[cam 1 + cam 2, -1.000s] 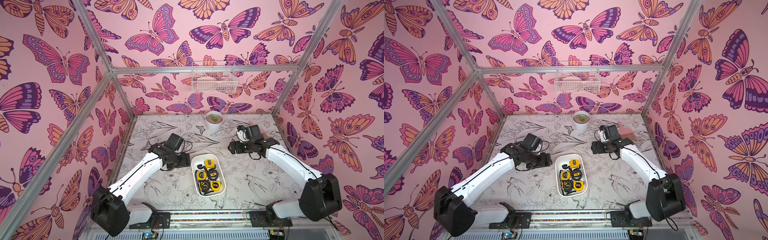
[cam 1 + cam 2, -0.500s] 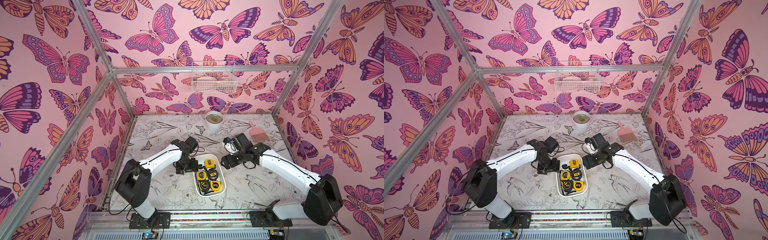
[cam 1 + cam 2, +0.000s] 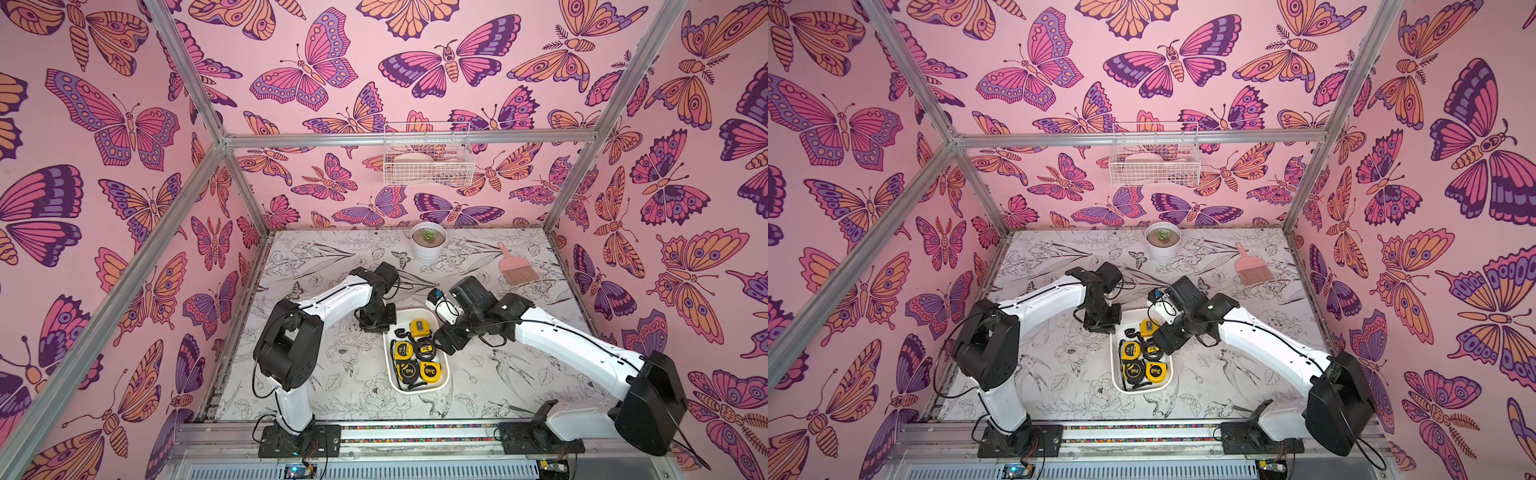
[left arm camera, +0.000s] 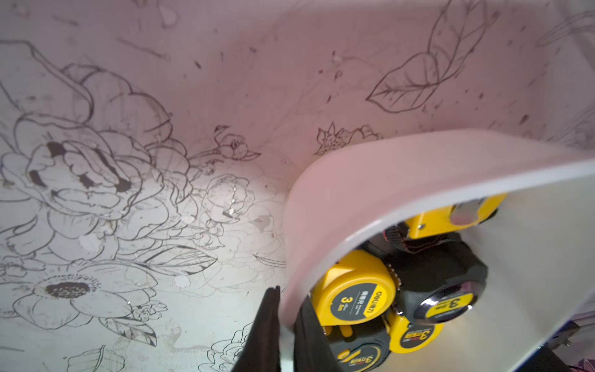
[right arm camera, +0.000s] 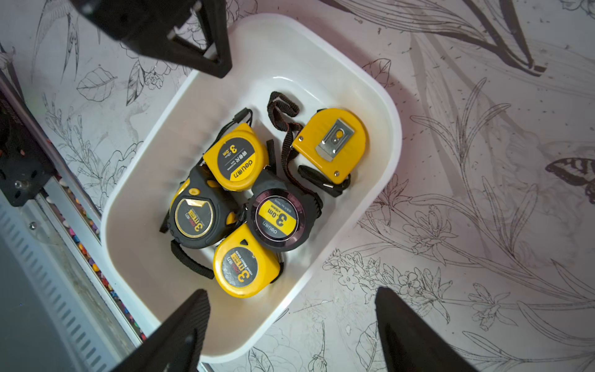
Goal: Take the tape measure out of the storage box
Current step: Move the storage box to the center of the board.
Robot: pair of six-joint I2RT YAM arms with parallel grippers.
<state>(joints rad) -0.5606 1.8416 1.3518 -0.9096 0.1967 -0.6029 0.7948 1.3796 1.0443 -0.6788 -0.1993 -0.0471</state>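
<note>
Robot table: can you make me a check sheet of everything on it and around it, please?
Surface: table, printed with flower drawings, scuffed with dark marks.
Job's things: storage box holds five tape measures; none out yet.
Clutter: plant pot, pink brush, wire basket on the back wall.
Grippers: left gripper shut on the storage box's wall; right gripper open above the box.
Cables: black cables loop along both arms.
Surroundings: butterfly walls, metal frame.
</note>
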